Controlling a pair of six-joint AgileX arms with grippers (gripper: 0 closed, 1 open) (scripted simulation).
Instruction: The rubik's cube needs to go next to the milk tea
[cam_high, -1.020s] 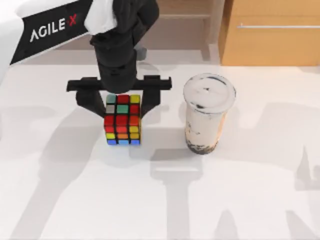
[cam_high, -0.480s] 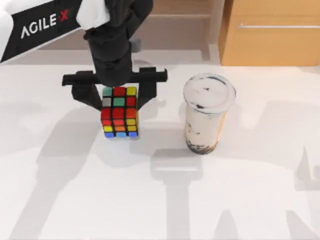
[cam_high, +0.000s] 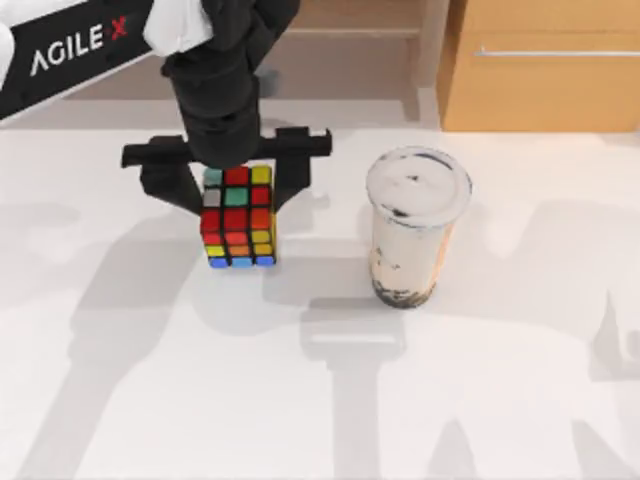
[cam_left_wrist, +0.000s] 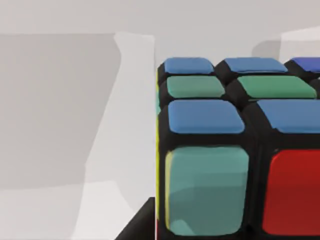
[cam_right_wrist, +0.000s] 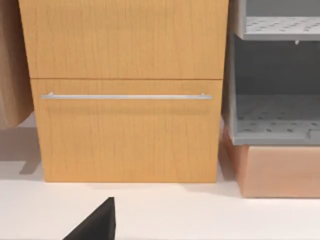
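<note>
On our left arm we can read "AGILE X" in white letters with a red X, the arm itself cut off at the top view's upper left edge. Our left end effector (cam_high: 236, 195) hangs over the worktop (cam_high: 480, 400) left of centre, its two black fingers (cam_high: 292, 180) pressed against opposite sides of the rubik's cube (cam_high: 238, 215), gripping it. The arm's black wrist leaves all three rows of the cube's top in view. We cannot tell from above whether the cube touches the worktop or is held clear of it.

The milk tea (cam_high: 415, 225) stands upright to the cube's right, near it but apart, with dark pearls at the base and a whitish sealed top.

The left wrist view brings the cube (cam_left_wrist: 235, 150) up close, cut off at the frame edge: blue, green, teal and red stickers between black edges.

The right wrist view faces a wooden cabinet (cam_right_wrist: 125, 90) with a metal handle (cam_right_wrist: 125, 96) and grey shelves (cam_right_wrist: 275, 75) beside it. A black finger tip (cam_right_wrist: 95, 225) pokes in there; whether our right end effector is wide or closed, we cannot tell.
</note>
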